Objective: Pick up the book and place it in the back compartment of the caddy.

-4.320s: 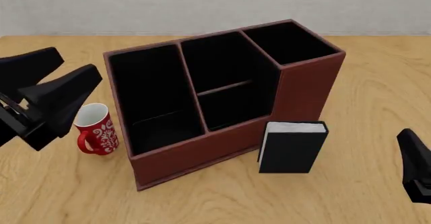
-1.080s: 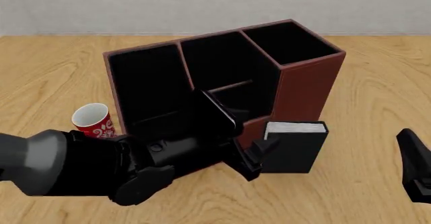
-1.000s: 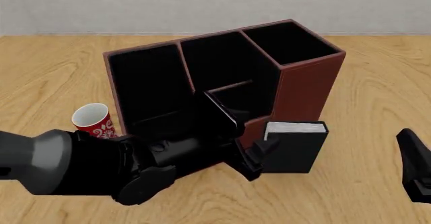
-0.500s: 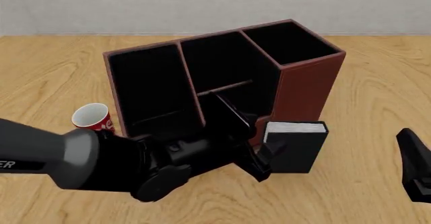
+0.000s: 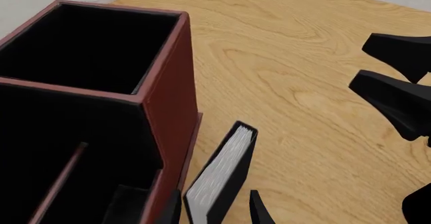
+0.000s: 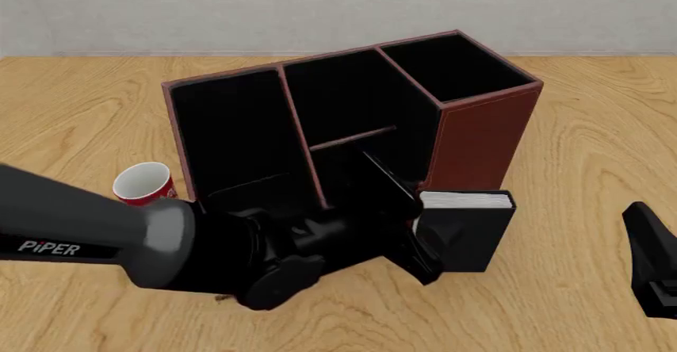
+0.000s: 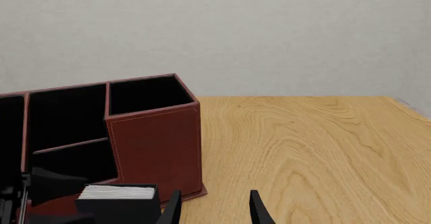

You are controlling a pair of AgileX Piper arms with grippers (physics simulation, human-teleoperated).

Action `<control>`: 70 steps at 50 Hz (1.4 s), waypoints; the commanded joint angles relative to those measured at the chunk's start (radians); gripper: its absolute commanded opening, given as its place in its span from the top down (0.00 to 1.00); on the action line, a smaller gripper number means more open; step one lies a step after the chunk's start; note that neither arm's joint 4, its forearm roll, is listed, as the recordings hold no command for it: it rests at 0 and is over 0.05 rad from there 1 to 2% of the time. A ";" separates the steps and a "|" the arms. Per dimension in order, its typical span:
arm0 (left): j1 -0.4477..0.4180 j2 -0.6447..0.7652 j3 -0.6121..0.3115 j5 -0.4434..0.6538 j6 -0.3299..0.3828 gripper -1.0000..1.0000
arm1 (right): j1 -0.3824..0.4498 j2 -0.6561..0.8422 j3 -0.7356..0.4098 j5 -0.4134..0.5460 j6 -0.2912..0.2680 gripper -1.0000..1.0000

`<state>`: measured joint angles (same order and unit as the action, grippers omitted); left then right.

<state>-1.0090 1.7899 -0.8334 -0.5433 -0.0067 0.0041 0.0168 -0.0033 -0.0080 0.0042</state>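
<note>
Left pincer (image 5: 214, 209): I have it spread open, straddling the book (image 6: 471, 233).
Right pincer (image 7: 212, 206): parted, empty.
Hidden: caddy (image 6: 481, 130) front.

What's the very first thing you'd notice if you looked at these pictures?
The big black left arm, reaching across the front of the reddish-brown caddy in the middle of the table. Its gripper straddles a small black book standing upright by the caddy's right front corner. A red-and-white mug peeks out at the caddy's left.

One book (image 6: 465, 237), one caddy (image 6: 481, 134) with four bays, one mug (image 6: 143, 185), two arms
</note>
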 commanded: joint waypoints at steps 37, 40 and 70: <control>-0.031 0.032 -0.014 0.010 0.006 1.00 | 0.000 -0.001 0.000 0.001 0.000 0.00; -0.038 0.018 -0.013 0.018 0.006 1.00 | 0.000 -0.001 0.000 0.001 0.000 0.00; -0.048 -0.213 0.086 0.033 0.039 1.00 | 0.000 -0.001 0.000 0.001 0.000 0.00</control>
<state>-1.0644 1.6578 -0.7656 -0.5162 0.0100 0.0044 0.0159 -0.0035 -0.0068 0.0042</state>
